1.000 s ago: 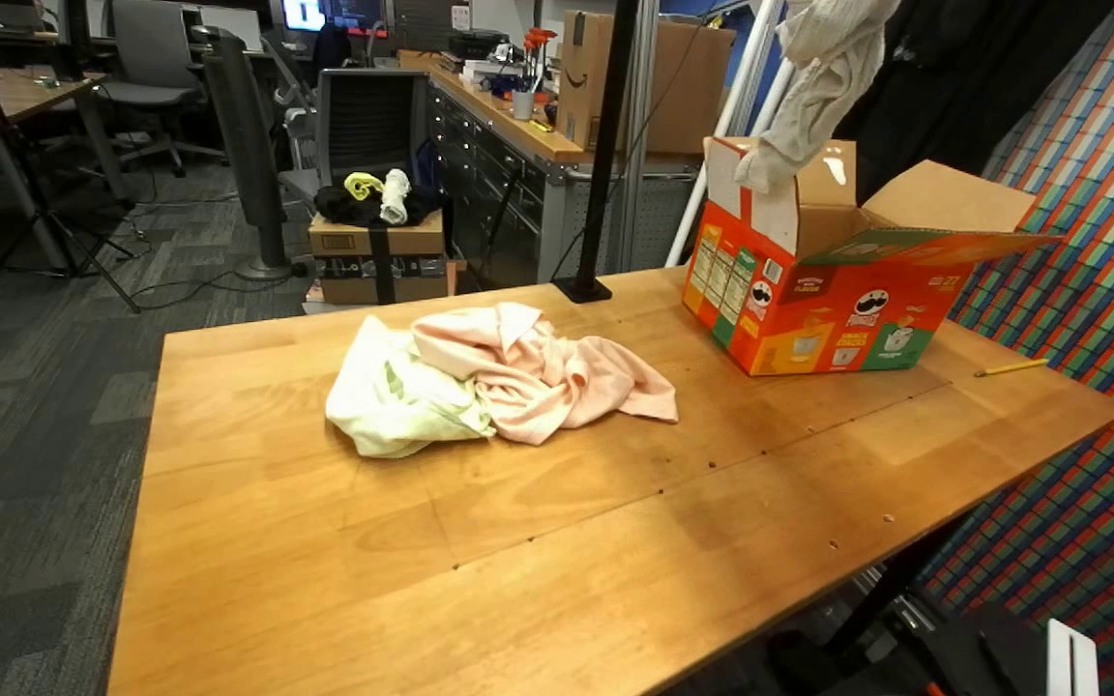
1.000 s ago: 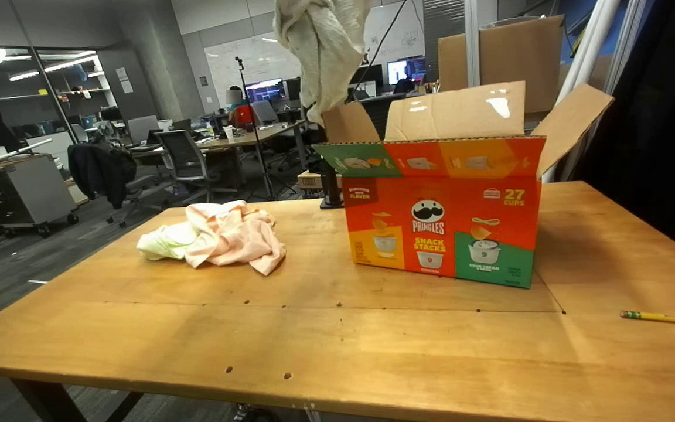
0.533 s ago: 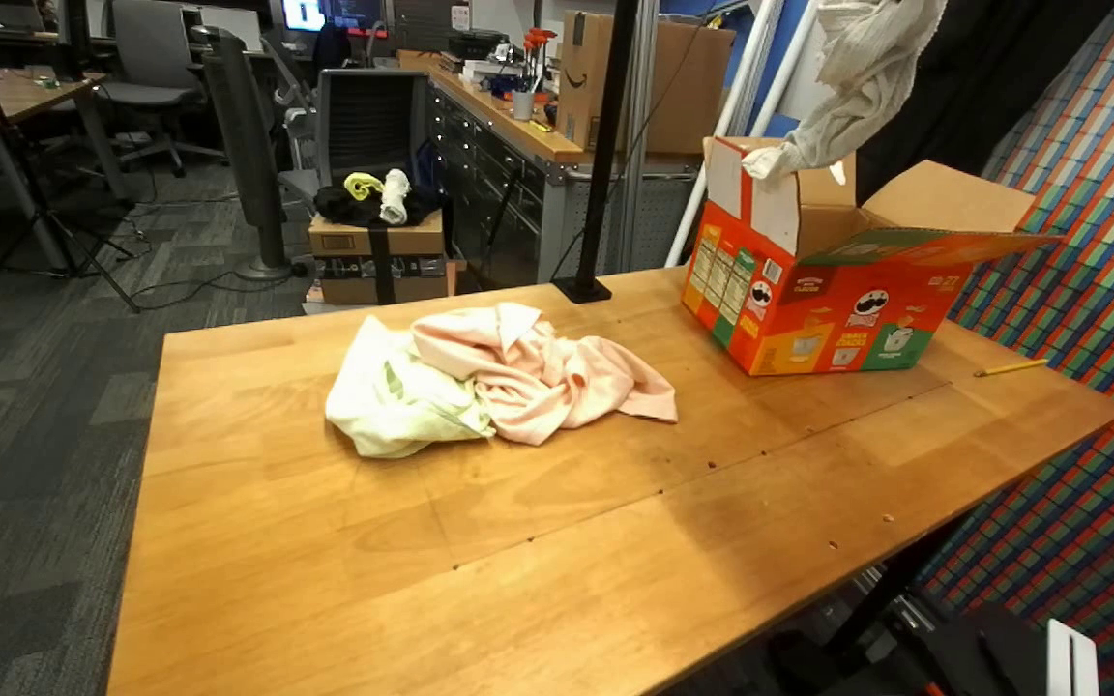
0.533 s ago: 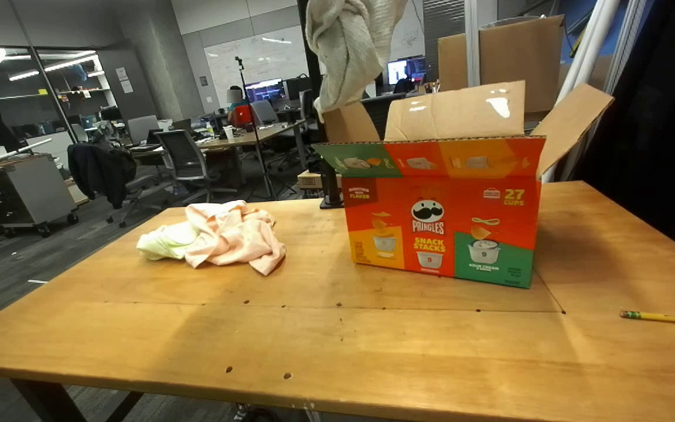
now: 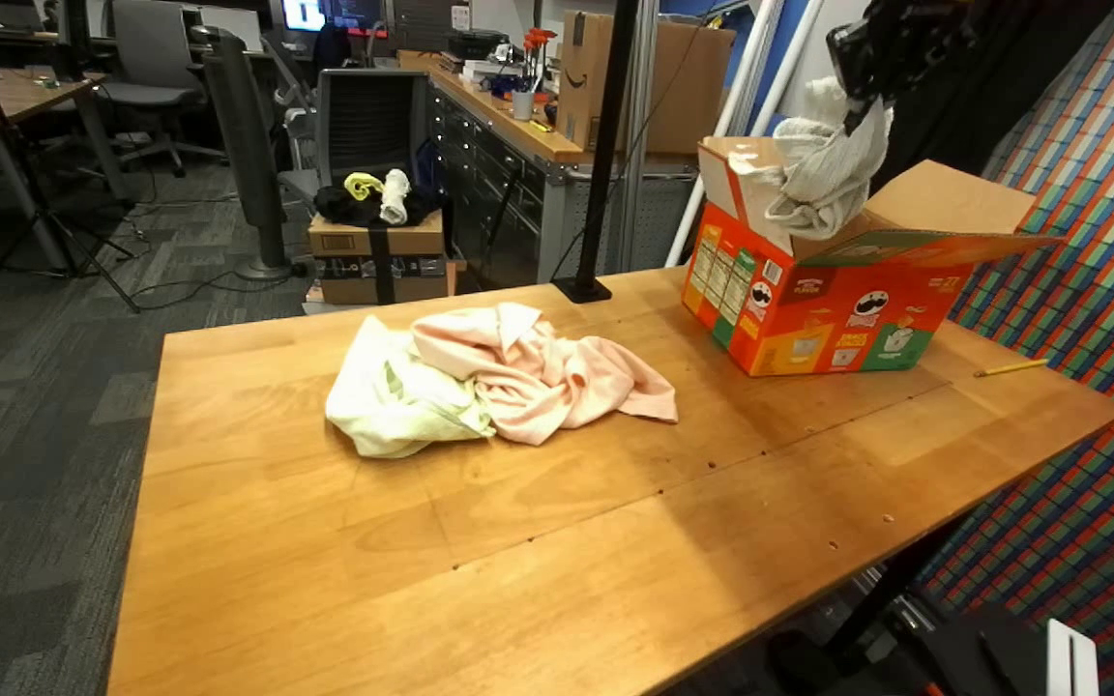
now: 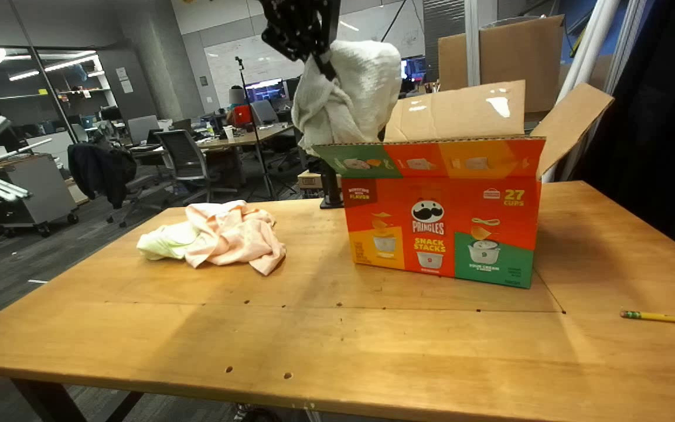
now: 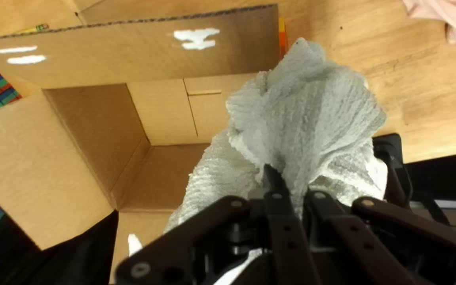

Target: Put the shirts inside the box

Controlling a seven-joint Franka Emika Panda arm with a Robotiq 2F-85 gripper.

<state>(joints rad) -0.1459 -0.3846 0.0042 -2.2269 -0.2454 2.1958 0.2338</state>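
Can see a wooden table (image 6: pixel 372 363), and on it the box (image 6: pixel 460 199), standing with open top. Over one end of this opening, can see the light grey shirt (image 6: pixel 364 88) — and, apart from the box, the peach-pink shirt (image 5: pixel 547 372), lying against the pale yellow-green shirt (image 5: pixel 397 401). Note also the gripper (image 7: pixel 293 186), pinching the light grey shirt — and, near the box, a yellow pencil (image 6: pixel 665 317)

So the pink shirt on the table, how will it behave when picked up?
The pink shirt will likely droop: it lies slumped in loose folds. Its raised ridges should make it easy to pinch. It may drag the yellow-green shirt along, since the two touch.
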